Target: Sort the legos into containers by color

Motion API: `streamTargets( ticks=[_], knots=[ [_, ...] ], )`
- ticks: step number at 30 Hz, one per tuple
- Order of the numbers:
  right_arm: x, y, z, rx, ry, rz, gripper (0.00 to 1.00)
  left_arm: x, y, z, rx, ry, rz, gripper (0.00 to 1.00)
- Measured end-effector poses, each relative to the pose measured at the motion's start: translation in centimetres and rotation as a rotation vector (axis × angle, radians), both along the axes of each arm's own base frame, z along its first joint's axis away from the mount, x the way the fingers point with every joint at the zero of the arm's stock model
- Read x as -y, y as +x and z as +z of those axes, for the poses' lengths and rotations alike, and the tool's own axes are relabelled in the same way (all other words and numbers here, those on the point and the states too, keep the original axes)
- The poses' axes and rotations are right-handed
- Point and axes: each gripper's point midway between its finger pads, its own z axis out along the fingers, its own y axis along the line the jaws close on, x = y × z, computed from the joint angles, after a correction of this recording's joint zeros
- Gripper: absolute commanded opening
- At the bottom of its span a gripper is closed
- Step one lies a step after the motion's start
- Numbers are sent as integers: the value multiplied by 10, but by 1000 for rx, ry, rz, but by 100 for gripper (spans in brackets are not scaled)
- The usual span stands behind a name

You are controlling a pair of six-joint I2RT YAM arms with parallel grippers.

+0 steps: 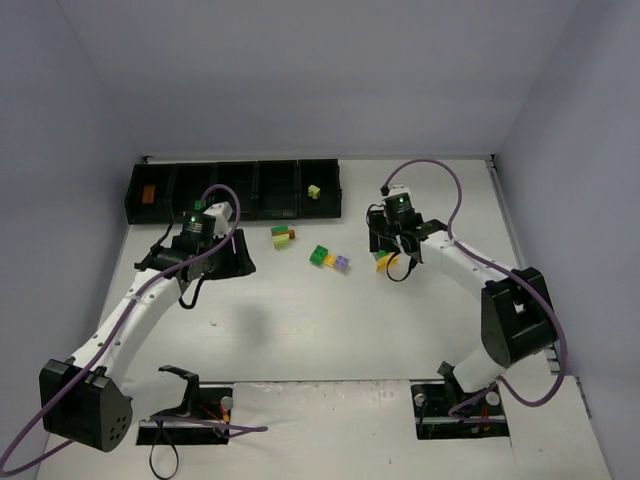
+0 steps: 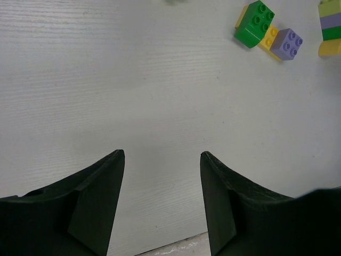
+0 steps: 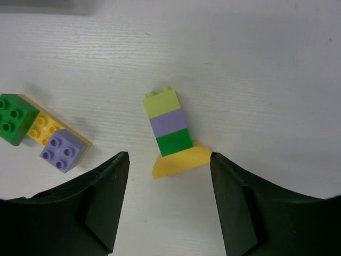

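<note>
The five joined black bins (image 1: 235,170) stand at the back left. An orange brick (image 1: 147,195) lies in the leftmost bin and a lime brick (image 1: 314,190) in the rightmost. On the table lie a green-lime-orange cluster (image 1: 283,235), a green-yellow-lilac cluster (image 1: 328,259) (image 2: 268,37) (image 3: 45,130), and a lime-lilac-green stack on a yellow base (image 3: 169,130) (image 1: 386,262). My right gripper (image 3: 169,157) (image 1: 392,252) is open just over the stack's yellow base, which sits between the fingertips. My left gripper (image 2: 162,154) (image 1: 232,262) is open and empty over bare table in front of the bins.
The white table ends at grey walls left, back and right. The arm bases and black mounts (image 1: 190,400) sit at the near edge. A purple cable (image 1: 440,170) loops above the right arm.
</note>
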Motion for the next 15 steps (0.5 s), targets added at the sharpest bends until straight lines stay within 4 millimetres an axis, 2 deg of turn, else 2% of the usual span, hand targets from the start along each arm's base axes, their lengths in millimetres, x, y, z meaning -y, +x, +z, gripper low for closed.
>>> streamTargets(
  ticks=[6, 13, 15],
  knots=[
    [0, 6, -38, -83, -103, 91, 56, 0, -1, 0, -1, 0, -1, 53],
    [-1, 8, -67, -148, -140, 153, 54, -1, -3, 3, 6, 0, -3, 53],
    [0, 7, -73, -161, -146, 166, 50, -1, -3, 3, 8, 2, -6, 53]
  ],
)
